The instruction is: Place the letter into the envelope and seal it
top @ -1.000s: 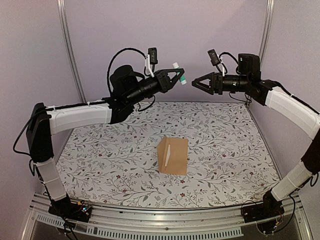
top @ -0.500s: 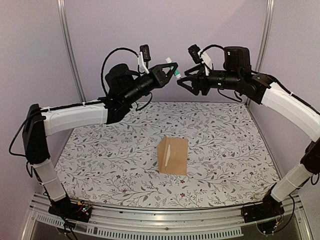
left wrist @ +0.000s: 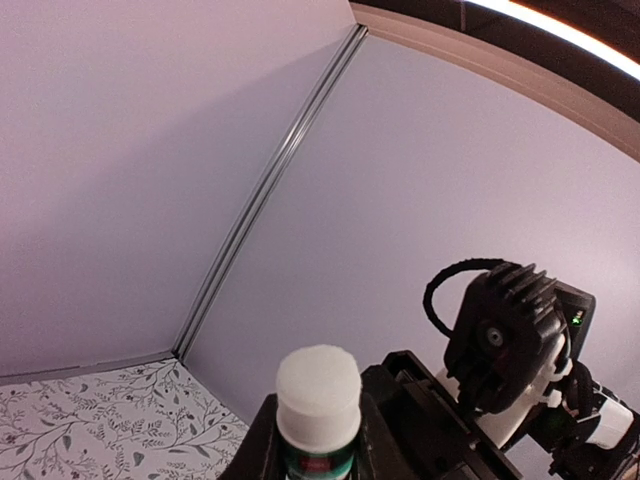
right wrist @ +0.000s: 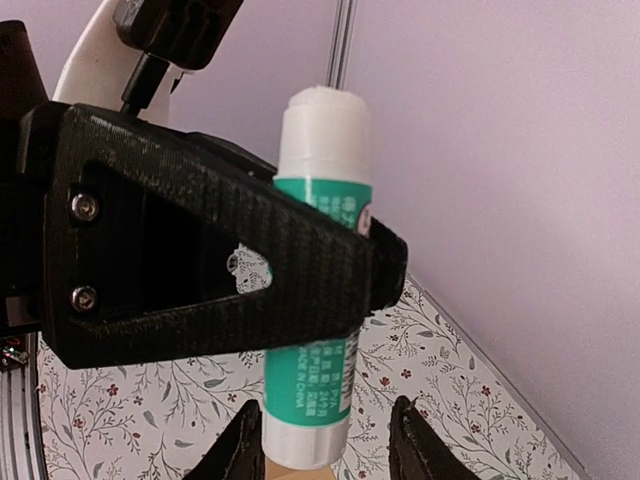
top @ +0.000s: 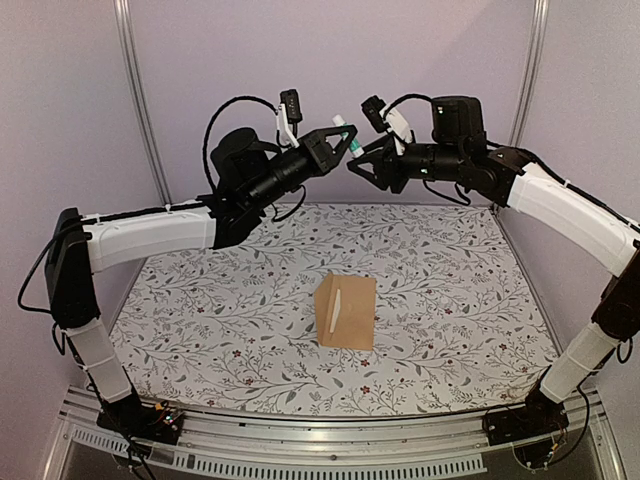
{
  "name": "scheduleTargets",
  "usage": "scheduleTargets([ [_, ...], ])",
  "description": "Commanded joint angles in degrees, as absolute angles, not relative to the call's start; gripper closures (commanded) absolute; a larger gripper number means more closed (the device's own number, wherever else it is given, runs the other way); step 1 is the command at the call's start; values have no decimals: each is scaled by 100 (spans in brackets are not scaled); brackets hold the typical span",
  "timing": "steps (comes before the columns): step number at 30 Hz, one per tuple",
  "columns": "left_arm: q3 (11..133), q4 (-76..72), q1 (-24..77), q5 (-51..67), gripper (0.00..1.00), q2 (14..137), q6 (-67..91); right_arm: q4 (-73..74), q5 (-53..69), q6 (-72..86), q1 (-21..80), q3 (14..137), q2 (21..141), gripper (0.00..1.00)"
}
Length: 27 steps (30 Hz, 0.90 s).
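Observation:
High above the table my left gripper point(top: 347, 138) is shut on a green glue stick point(top: 349, 136) with white ends, gripped round its middle point(left wrist: 318, 400). My right gripper point(top: 354, 165) faces it and stands open around the stick's lower white end point(right wrist: 303, 440), with a gap on at least one side. The tan envelope point(top: 348, 312) lies flat mid-table, far below both grippers. A thin pale strip point(top: 338, 303) shows on its face; I cannot tell whether it is the letter, which is otherwise hidden.
The floral tablecloth point(top: 220, 310) covers the table. Lilac walls with metal corner posts point(top: 140, 100) close in the back and sides. The right arm's wrist and camera point(left wrist: 510, 330) sit close behind the left gripper's fingers point(right wrist: 200, 270).
The right gripper has moved left up to the glue stick and its jaws have narrowed around the lower end. The left gripper shifted slightly left and up, then held still.

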<state>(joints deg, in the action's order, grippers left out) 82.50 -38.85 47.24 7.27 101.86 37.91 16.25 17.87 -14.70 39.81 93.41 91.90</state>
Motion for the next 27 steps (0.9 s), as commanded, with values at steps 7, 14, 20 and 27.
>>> scheduleTargets([
  [7, 8501, -3768, 4791, 888, 100, 10331, 3782, 1568, 1706, -1644, 4078, 9589, 9213, 72],
  [14, 8628, -3557, 4797, 938, 95, 10382, 3706, 1583, 1606, -1526, 4081, 9572, 9220, 90],
  [20, 8636, -1882, 4776, 671, 62, 9770, 2669, 2010, 1656, -1789, 3966, 9528, 9127, 95],
  [27, 8390, 959, 4924, 193, 43, 8599, 232, 3203, 2107, -2726, 3728, 9393, 9083, 100],
])
